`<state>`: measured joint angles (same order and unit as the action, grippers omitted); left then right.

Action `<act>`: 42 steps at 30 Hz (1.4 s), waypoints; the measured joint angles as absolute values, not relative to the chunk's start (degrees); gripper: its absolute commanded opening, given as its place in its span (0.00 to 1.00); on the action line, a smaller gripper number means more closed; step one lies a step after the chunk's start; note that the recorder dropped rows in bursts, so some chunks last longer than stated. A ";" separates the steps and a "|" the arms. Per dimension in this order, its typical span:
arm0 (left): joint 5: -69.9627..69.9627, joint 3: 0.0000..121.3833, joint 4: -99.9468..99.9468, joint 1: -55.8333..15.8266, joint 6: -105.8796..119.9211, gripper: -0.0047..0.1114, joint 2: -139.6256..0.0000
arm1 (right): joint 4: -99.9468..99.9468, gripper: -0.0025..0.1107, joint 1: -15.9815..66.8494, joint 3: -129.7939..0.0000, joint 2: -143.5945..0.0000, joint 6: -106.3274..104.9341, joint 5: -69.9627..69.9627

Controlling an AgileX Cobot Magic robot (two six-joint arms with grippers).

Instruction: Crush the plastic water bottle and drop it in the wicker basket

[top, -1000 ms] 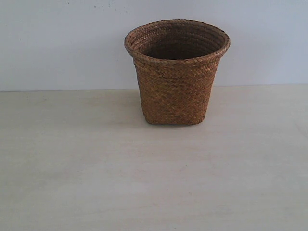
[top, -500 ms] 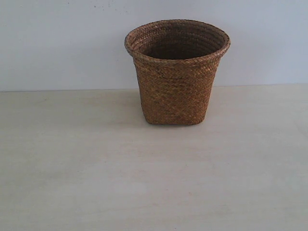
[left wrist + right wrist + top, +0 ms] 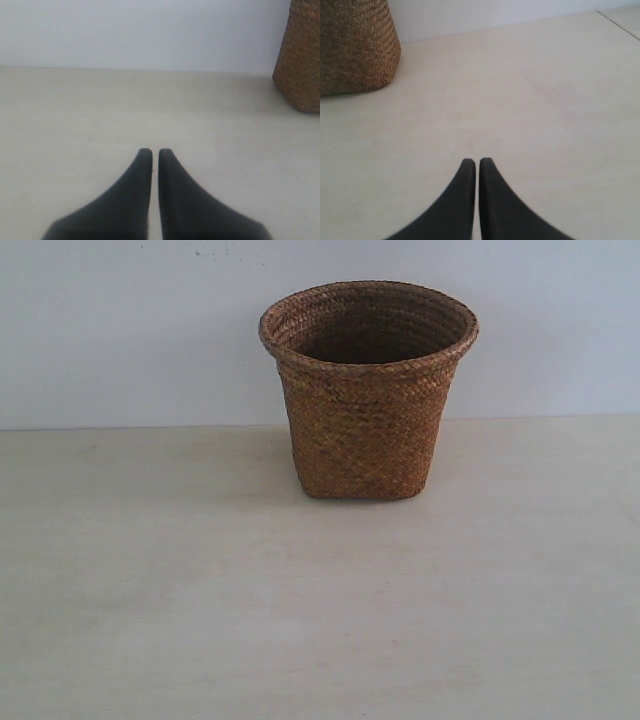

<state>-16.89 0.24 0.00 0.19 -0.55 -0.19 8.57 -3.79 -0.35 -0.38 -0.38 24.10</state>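
The brown wicker basket (image 3: pixel 366 390) stands upright at the back of the pale table, near the wall. Part of its woven side shows in the left wrist view (image 3: pixel 301 60) and in the right wrist view (image 3: pixel 355 45). My left gripper (image 3: pixel 155 151) is shut with nothing between its black fingers, high over bare table and well short of the basket. My right gripper (image 3: pixel 476 161) is shut and holds nothing, also over bare table, away from the basket. Neither gripper shows in the exterior view. The plastic water bottle is out of view in every frame.
The pale table (image 3: pixel 320 620) stretches from the white wall (image 3: pixel 120 330) toward the camera. A seam or table edge (image 3: pixel 619 24) shows in the right wrist view beyond the gripper.
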 measured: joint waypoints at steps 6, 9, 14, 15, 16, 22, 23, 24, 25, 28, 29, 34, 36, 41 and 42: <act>-16.89 0.24 0.00 0.19 -0.55 0.07 -0.19 | 7.87 0.02 1.09 -0.35 -0.38 -4.28 23.43; -16.89 0.24 0.00 0.19 -0.55 0.07 -0.19 | 7.76 0.02 1.09 -0.35 -0.38 -6.09 22.90; -16.99 0.24 0.00 0.19 -0.55 0.07 -0.19 | 8.21 0.02 1.09 -0.35 -0.38 -5.94 21.96; -16.99 0.24 0.00 0.19 -0.55 0.07 -0.19 | 8.34 0.02 1.09 -0.35 -0.38 -5.94 21.96; -16.99 0.24 0.00 0.19 -0.55 0.07 -0.19 | 8.34 0.02 1.09 -0.35 -0.38 -5.94 21.96; -16.99 0.24 0.00 0.19 -0.55 0.07 -0.19 | 8.43 0.02 1.09 -0.35 -0.38 -6.82 21.92; -16.99 0.24 0.00 0.19 -0.55 0.07 -0.19 | 8.43 0.02 1.09 -0.35 -0.38 -7.08 21.82; -16.99 0.24 0.00 0.19 -0.55 0.07 -0.19 | 8.43 0.02 1.09 -0.35 -0.38 -7.37 21.70; -16.99 0.24 0.00 0.19 -0.55 0.07 -0.19 | 8.43 0.02 1.09 -0.35 -0.38 -7.72 21.70; -16.99 0.24 0.00 0.19 -0.55 0.07 -0.19 | 8.43 0.02 1.09 -0.35 -0.38 -8.53 21.60; -16.99 0.24 0.00 0.19 -0.55 0.07 -0.19 | 8.43 0.02 1.09 -0.35 -0.38 -8.68 21.50; -16.99 0.24 0.00 0.19 -0.55 0.07 -0.19 | 8.43 0.02 1.09 -0.35 -0.38 -7.36 21.52; -16.99 0.24 0.00 0.19 -0.55 0.07 -0.19 | 8.43 0.02 1.09 -0.35 -0.38 -6.59 21.52; -16.99 0.24 0.00 0.19 -0.55 0.07 -0.19 | 8.43 0.02 1.09 -0.35 -0.38 -5.76 21.52; -16.99 0.24 0.00 0.19 -0.55 0.07 -0.19 | 8.43 0.02 1.09 -0.35 -0.38 -5.66 21.52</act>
